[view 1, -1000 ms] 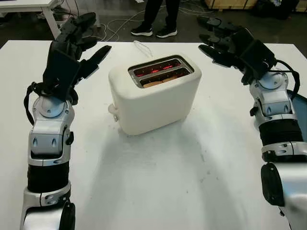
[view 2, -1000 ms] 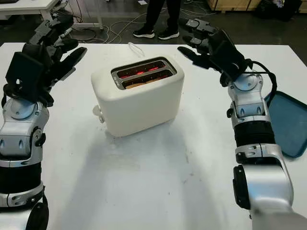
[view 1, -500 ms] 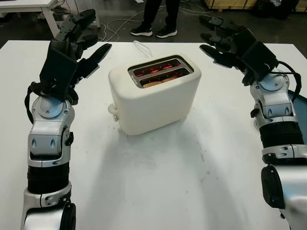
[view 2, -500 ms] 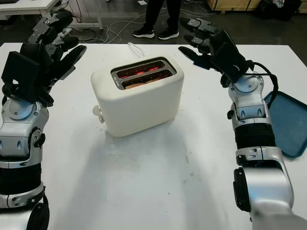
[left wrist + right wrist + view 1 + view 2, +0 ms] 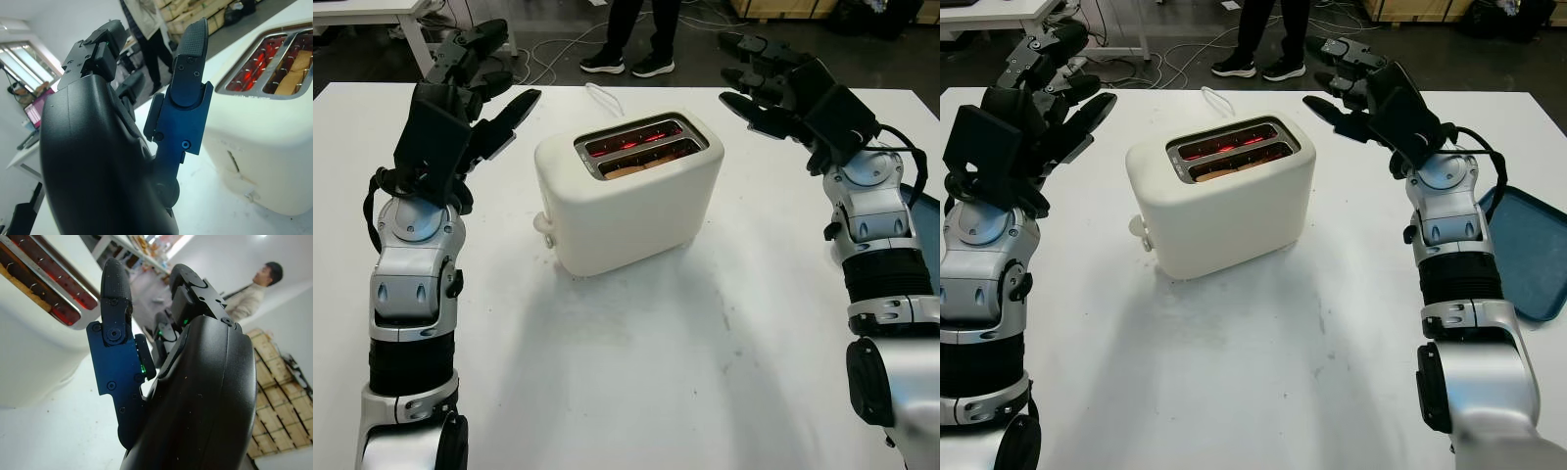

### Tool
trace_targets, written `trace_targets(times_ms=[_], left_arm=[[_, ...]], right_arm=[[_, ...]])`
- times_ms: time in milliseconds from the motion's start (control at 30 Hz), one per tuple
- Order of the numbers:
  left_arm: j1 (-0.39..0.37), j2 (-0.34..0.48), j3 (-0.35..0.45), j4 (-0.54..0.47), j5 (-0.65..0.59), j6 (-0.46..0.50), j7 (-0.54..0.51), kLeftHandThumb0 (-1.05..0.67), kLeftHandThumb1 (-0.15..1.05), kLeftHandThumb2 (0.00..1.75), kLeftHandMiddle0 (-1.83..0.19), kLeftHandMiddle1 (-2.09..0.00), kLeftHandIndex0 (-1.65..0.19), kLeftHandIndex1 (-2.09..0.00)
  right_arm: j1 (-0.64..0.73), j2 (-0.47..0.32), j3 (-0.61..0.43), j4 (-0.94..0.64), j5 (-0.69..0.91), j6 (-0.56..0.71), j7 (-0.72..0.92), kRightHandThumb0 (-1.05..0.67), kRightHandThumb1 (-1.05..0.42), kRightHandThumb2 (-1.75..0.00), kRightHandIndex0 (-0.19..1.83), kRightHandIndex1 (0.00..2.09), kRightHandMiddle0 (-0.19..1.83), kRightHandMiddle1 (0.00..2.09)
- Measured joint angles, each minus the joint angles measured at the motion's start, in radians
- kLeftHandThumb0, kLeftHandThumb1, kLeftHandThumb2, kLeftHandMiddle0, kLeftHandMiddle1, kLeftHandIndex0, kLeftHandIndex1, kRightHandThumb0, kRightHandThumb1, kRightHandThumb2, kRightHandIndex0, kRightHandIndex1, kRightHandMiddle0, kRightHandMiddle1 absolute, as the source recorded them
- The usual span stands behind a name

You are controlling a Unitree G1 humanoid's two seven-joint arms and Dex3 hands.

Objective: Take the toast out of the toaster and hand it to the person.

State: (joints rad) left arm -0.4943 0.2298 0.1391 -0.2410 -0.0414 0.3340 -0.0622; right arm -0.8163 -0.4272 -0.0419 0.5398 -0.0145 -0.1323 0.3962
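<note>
Both the left hand (image 5: 470, 93) and right hand (image 5: 788, 93) hovered open, holding nothing, flanking the toaster (image 5: 628, 191) with toast (image 5: 636, 167) inside.

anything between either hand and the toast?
Nothing visible. Toast sits low in the toaster's near slot, open from above. Left hand and right hand are raised on either side, both open.

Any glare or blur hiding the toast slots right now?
Left eye view: toaster evenly lit, its slots glowing red, toast readable, soft shadow in front. Left wrist view: slots sharp, the left hand is dark. Right wrist view: the right hand looms dark, the person behind is soft.
</note>
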Motion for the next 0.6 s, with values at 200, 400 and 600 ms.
trace_targets(times_ms=[200, 400, 600], left_arm=[[0.001, 0.0, 0.0, 0.0, 0.003, 0.0, 0.003, -0.52, 0.92, 0.04, 0.0, -0.87, -0.13, -0.55], [0.007, 0.0, 0.0, 0.0, 0.005, 0.0, 0.003, -0.52, 0.92, 0.04, 0.0, -0.87, -0.12, -0.56], [0.01, 0.0, -0.001, 0.0, 0.008, 0.0, 0.003, -0.53, 0.92, 0.04, 0.0, -0.89, -0.12, -0.57]], right_arm=[[0.0, 0.0, 0.002, 0.0, 0.0, 0.0, 0.001, -0.6, -0.92, -0.29, 0.39, 0.02, 0.39, 0.01], [0.0, 0.001, 0.003, 0.0, 0.0, 0.0, 0.01, -0.61, -0.92, -0.28, 0.38, 0.01, 0.38, 0.0], [0.0, 0.001, 0.008, 0.0, 0.0, 0.003, 0.01, -0.61, -0.92, -0.28, 0.38, 0.01, 0.38, 0.0]])
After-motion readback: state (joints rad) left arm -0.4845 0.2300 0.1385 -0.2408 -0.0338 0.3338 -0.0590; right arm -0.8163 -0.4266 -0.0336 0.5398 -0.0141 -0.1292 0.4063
